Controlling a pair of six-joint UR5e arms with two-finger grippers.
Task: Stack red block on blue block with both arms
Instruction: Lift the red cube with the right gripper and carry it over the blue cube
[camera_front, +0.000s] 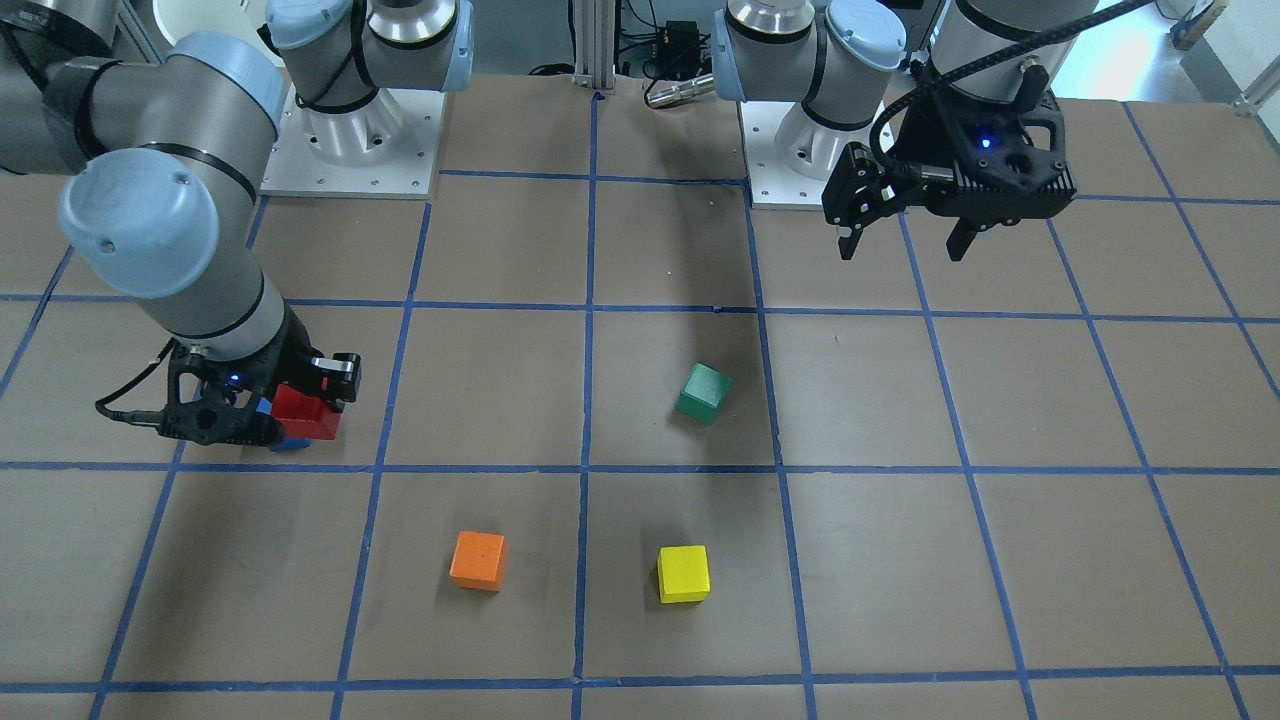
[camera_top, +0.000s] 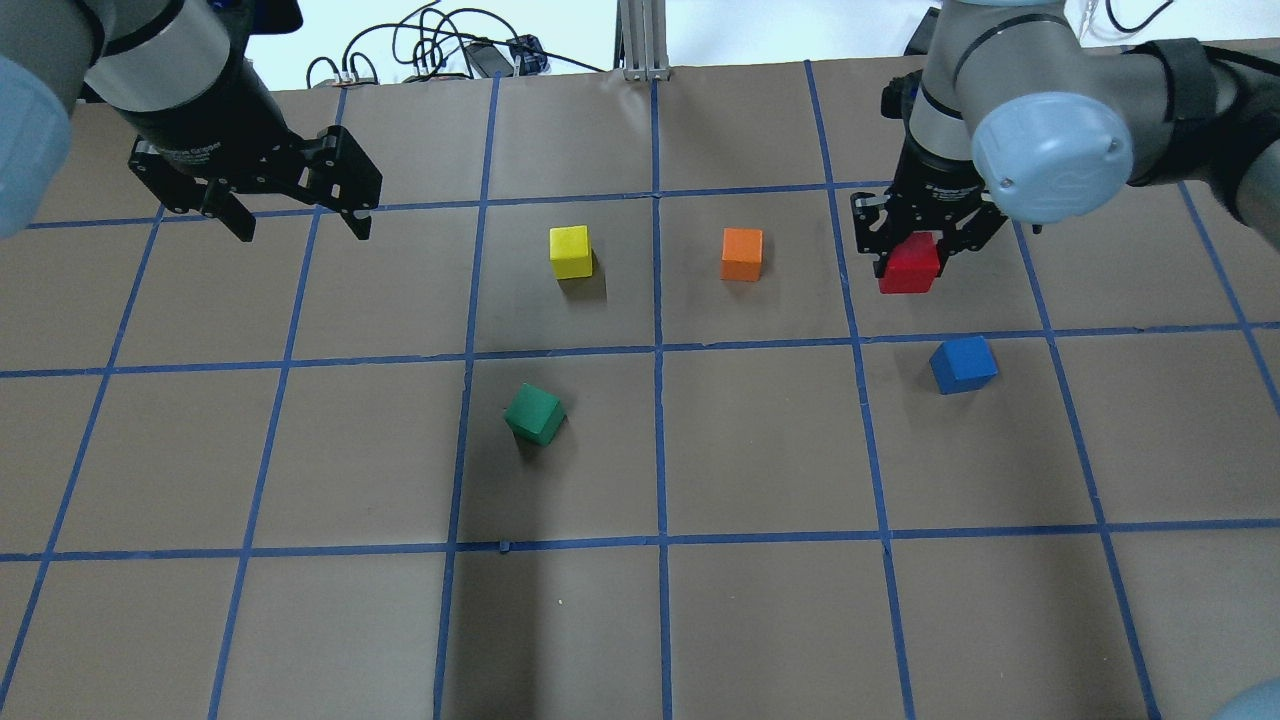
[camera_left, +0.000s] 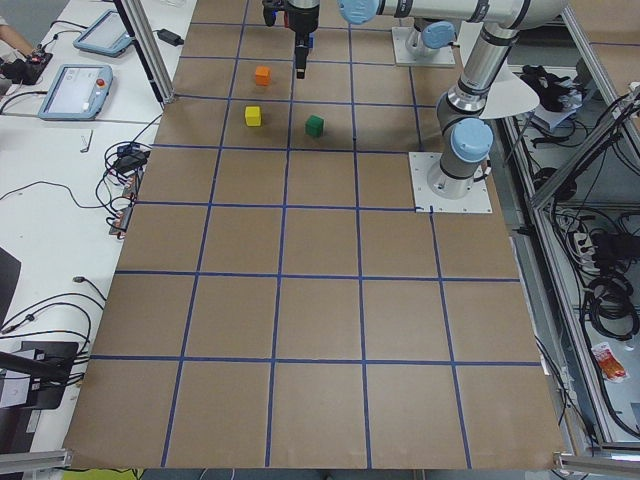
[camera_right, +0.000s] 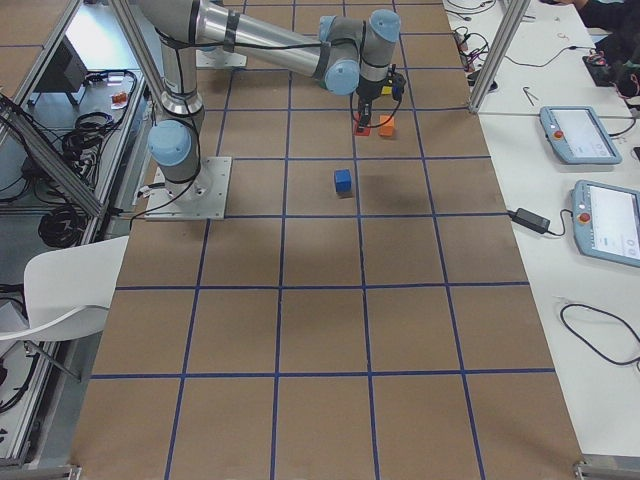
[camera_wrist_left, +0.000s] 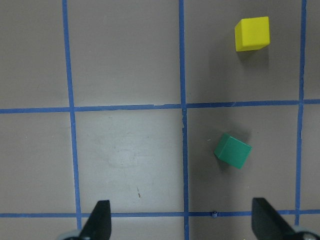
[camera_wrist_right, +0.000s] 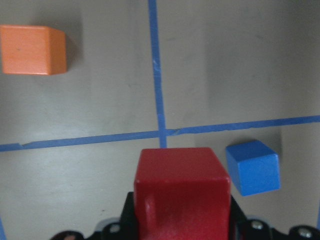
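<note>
with the red block (camera_wrist_right: 182, 192) clamped in it, the right end effector (camera_top: 912, 260) hangs over the bench (camera_top: 760, 450) just beyond the blue block (camera_top: 963, 364), on the side away from the robot. red and blue are not touching. the overhead view shows bare bench and a tape line (camera_top: 1000, 333) between them. in the right wrist view blue sits low and to the right of red, looks smaller, and rests flat on the surface. blue stands alone, turned slightly off-square to that tape line, just on the robot's side of it. in the front-facing view blue is mostly hidden behind red and the end effector, with only a sliver showing. the left end effector (camera_top: 303, 230) is well apart from blue, far over to the robot's left, jaws spread wide with nothing between them. the orange block (camera_top: 741, 254) is left of blue and further from the robot, near red. the yellow block (camera_top: 570, 251) is further left again. the green block (camera_top: 534, 413) is well left of blue and turned off-square.
</note>
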